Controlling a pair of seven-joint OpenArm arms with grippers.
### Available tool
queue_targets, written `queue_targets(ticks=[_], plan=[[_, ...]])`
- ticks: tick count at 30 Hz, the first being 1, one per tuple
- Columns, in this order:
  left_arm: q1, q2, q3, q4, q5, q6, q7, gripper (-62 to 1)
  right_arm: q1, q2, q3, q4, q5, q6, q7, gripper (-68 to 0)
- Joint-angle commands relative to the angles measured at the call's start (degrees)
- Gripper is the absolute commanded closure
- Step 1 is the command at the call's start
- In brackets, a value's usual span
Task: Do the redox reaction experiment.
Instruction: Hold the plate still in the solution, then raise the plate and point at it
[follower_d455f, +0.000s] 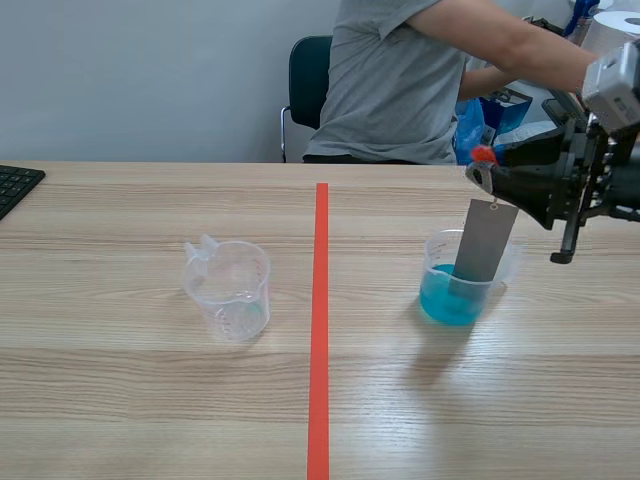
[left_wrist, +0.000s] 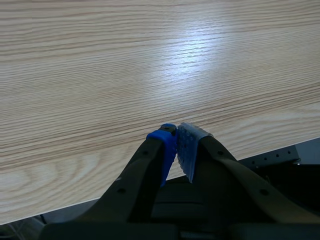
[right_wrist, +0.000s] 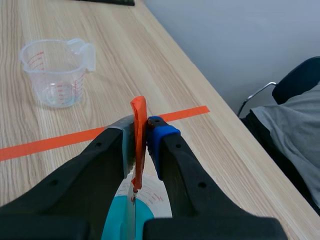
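Grey strip (follower_d455f: 487, 240) hangs by its orange tab (right_wrist: 138, 135) from my clamped right jaws into the blue-filled beaker (follower_d455f: 440, 300), clear cup (follower_d455f: 228, 290) across the tape line (follower_d455f: 320, 350) (left jaws together on nothing).

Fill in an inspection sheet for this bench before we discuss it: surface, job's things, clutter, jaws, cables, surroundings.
Surface: wooden table, with an orange-red tape line down its middle.
Job's things: empty measuring cup left of the tape; cup of blue liquid right of it; grey metal plate hanging from an orange tab, lower end inside that cup.
Clutter: keyboard at the far left edge.
Jaws: left jaws shut on nothing, over the table's edge; right jaws shut on the orange tab, above the blue cup.
Cables: nothing seen.
Surroundings: person across the table, chair behind.
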Motion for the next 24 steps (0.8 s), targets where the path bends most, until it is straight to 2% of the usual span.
queue_targets(ticks=[1,10,24], plan=[[0.0,0.1,0.0,0.6,-0.5,-0.3,-0.8,-4.2,1.6,1.5,1.3,0.7,1.6,0.4,1.7,-1.3],[0.0,0.1,0.0,0.6,-0.5,-0.3,-0.8,-4.2,1.7,5.7,1.3,3.6,5.1,0.4,4.1,-1.3],[0.0,0.1,0.0,0.6,-0.5,-0.3,-0.8,-4.2,1.7,11.7,1.3,11.4,12.2,0.4,4.0,-1.3]])
